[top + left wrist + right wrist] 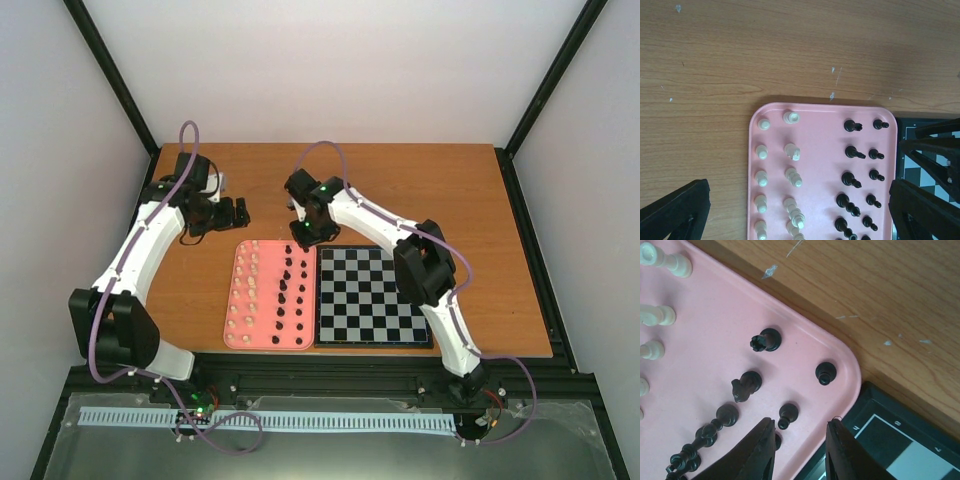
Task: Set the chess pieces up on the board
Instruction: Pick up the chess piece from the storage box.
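Note:
The pink tray (266, 300) holds cream-white chess pieces (247, 290) on its left side and black chess pieces (290, 290) on its right. The board (370, 295) lies against the tray's right edge with no pieces on it. My right gripper (799, 429) hangs open over the tray's far right corner, close to the board's border (890, 440). A black pawn (787, 414) stands just beyond its left fingertip, untouched, and another black piece is half hidden behind that finger. My left gripper (799, 200) is wide open above the tray (820, 150), holding nothing.
Bare wooden table (430, 190) lies beyond the tray and board. In the right wrist view a black rook (765, 341), knight (745, 385) and corner pawn (825, 372) stand near the gripper. Black struts of the right arm (935, 145) cover the board's corner in the left wrist view.

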`<state>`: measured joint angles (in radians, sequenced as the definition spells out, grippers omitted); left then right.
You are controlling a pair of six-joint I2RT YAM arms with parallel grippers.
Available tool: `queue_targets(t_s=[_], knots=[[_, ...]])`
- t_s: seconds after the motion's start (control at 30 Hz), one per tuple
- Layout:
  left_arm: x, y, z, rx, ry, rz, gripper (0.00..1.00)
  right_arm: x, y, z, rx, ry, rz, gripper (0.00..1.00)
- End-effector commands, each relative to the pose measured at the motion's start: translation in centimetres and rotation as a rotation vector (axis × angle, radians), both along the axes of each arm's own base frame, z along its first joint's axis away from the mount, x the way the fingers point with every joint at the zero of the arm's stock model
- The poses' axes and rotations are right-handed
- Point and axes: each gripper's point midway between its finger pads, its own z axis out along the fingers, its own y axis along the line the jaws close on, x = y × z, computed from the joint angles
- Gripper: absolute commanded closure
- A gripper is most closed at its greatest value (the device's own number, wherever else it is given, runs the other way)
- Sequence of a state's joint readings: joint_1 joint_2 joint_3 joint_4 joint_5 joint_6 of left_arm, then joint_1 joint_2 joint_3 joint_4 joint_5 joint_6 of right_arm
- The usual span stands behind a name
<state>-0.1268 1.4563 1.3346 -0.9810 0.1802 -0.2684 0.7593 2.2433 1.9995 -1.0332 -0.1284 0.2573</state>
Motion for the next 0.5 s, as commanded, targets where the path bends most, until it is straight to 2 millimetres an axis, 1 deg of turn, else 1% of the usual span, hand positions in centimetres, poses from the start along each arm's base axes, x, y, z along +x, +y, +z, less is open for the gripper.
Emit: queue_targets(t_s=[0.0,0.17,0.3,0.47], knots=[[0.3,-0.2,-0.1,0.008,-0.003,-0.011,0.0,-0.4,0.9,-1.0,-0.004,0.021,0.017,0.7],[0.3,-0.2,-0.2,0.01,0.001,-0.011,0.0,0.4,0.9,-2.1,-0.037,0.011,0.009,0.71],[0.4,-0.1,-0.3,0.01,0.004,-0.01,0.0,1.3,1.0,-2.2,-0.052,-0.016,-0.003,0.71],[0.3,-0.2,-0.4,0.011,0.007,-0.012,0.0,1.4,0.8,-3.1,-0.072,-0.004,-0.012,0.72]])
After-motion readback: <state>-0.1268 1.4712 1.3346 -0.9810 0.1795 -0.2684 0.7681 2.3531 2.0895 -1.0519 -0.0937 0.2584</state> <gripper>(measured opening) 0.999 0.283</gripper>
